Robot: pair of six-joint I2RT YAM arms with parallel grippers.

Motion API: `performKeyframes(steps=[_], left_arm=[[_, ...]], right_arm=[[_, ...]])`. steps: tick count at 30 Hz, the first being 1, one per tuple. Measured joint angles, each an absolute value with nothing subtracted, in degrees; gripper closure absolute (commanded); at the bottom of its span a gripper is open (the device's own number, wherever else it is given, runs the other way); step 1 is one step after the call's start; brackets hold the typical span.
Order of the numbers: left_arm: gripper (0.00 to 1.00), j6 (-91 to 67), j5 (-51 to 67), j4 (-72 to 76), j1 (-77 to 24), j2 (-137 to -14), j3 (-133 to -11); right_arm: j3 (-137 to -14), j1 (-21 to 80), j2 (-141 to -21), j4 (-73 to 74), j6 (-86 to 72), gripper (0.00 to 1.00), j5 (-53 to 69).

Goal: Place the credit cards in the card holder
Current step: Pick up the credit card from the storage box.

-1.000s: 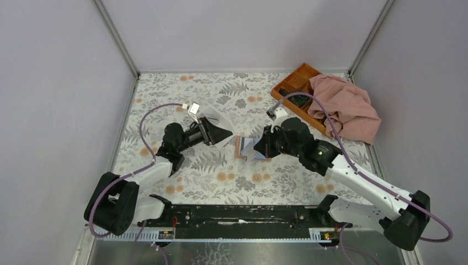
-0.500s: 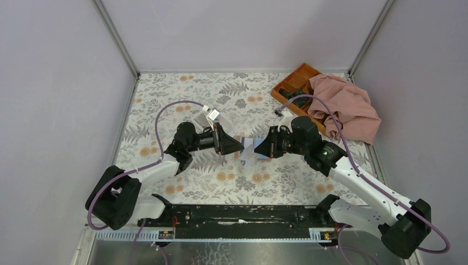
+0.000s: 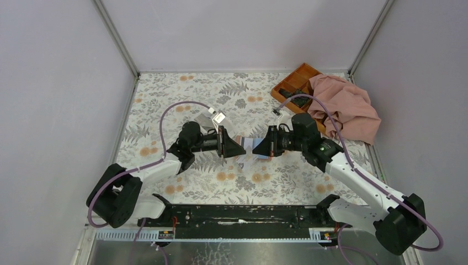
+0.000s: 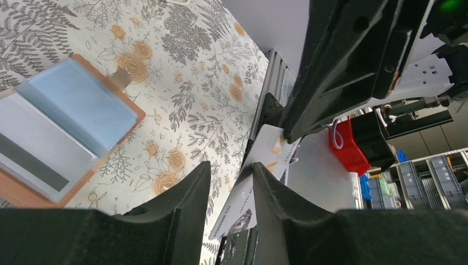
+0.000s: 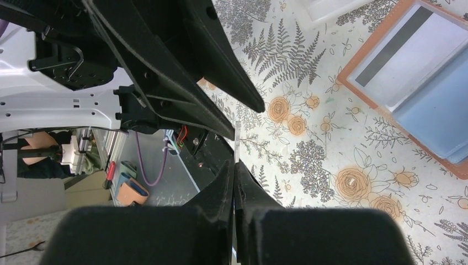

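Lying open, tan card holder [image 4: 22, 194], apparently blue-grey cards [image 4: 77, 105]

two bluish cards [image 4: 77, 105] lie on the open card holder [image 4: 141, 114], beyond the parted tool [image 4: 230, 168].

The surface [image 3: 165, 110] has a matt printed covering of ferns and flowers. The card holder [image 4: 22, 193] looks like matt tan leather. The cards [image 4: 77, 105] are smooth plastic with a faint sheen. The left fingers [image 4: 176, 221] are dull black plastic. The cloth [image 3: 347, 110] is soft, crumpled pink fabric. The tray [image 3: 295, 80] looks like smooth orange-brown wood.
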State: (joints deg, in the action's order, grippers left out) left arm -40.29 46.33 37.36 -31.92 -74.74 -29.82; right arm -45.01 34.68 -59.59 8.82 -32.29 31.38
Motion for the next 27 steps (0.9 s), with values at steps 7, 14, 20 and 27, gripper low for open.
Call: performKeyframes(steps=[7,14,20,27], left_arm=[[0.67,-40.2,48.6,37.3,-32.9,-76.7,-30.2],[0.94,-40.6,50.8,37.3,-33.2,-77.5,-30.3],[1.0,-41.7,52.2,38.2,-33.3,-78.1,-30.3],[1.0,-41.9,47.8,37.3,-33.8,-78.1,-30.3]], right_arm=[[-44.3,32.1,-61.1,6.8,-32.9,1.0,34.9],[-43.7,30.6,-61.9,6.1,-32.9,1.0,36.7],[-43.1,29.6,-62.9,5.4,-32.9,0.97,37.6],[-43.2,29.4,-63.1,5.5,-31.7,0.48,36.6]])
